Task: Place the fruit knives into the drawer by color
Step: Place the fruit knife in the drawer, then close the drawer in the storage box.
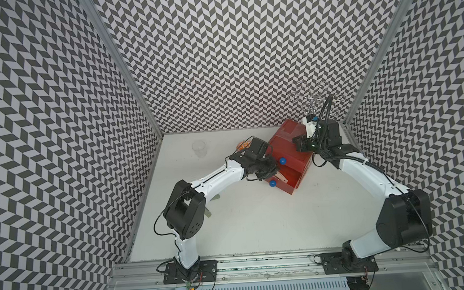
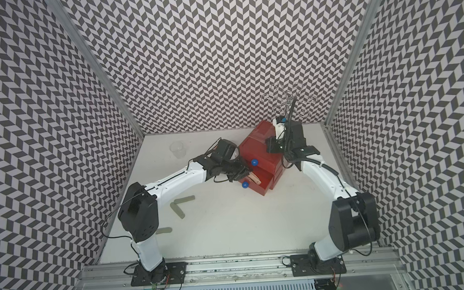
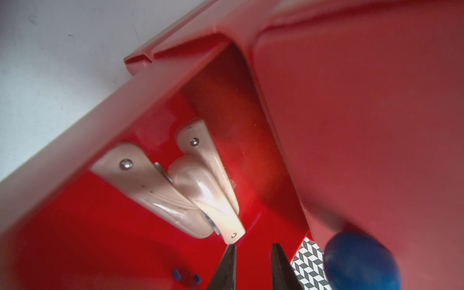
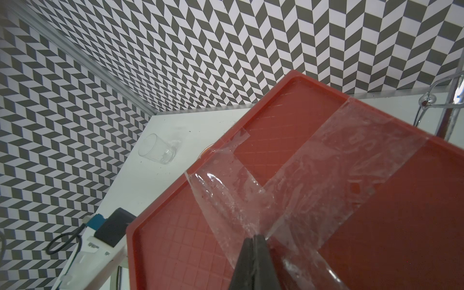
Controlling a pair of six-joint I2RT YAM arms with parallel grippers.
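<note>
Fruit knives: peach ones lie in the pulled-out drawer, grey-green ones on the bench at its eight o'clock. Your left tool hangs released above the drawer, right tool clenched.

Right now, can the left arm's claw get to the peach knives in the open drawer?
Probably yes. The drawer is pulled out, the peach knives lie uncovered inside, and the left claw hangs open close by them with nothing between.

No legible text or labels
</note>
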